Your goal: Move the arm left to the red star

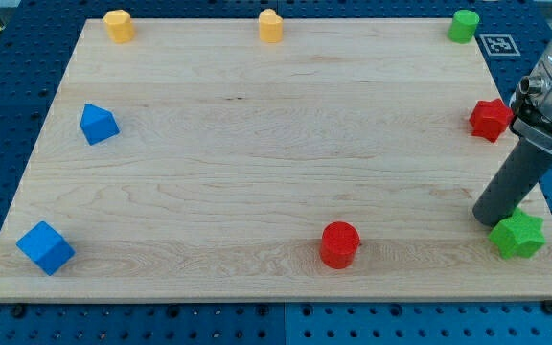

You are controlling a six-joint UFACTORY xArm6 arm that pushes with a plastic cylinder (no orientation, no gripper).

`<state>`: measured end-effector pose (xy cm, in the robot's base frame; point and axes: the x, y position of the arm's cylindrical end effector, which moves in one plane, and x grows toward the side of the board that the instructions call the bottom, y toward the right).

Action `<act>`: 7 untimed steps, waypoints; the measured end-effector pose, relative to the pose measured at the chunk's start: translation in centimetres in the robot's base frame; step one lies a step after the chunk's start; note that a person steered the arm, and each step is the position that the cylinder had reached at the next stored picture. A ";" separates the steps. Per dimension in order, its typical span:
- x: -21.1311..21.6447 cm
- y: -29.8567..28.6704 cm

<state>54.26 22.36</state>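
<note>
The red star lies at the view's right edge of the wooden board, about mid-height. My rod comes down from the right and its tip rests on the board near the lower right corner. The tip is below the red star and touches or nearly touches the left side of a green star. The arm's body covers the board's edge just right of the red star.
A red cylinder sits at the bottom centre-right. A blue cube is at bottom left, a blue triangular block at left. Along the top: a yellow block, a yellow-orange block, a green cylinder.
</note>
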 end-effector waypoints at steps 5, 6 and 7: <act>-4.0 -3.5; -4.5 -3.5; -6.4 -3.5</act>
<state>47.89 18.81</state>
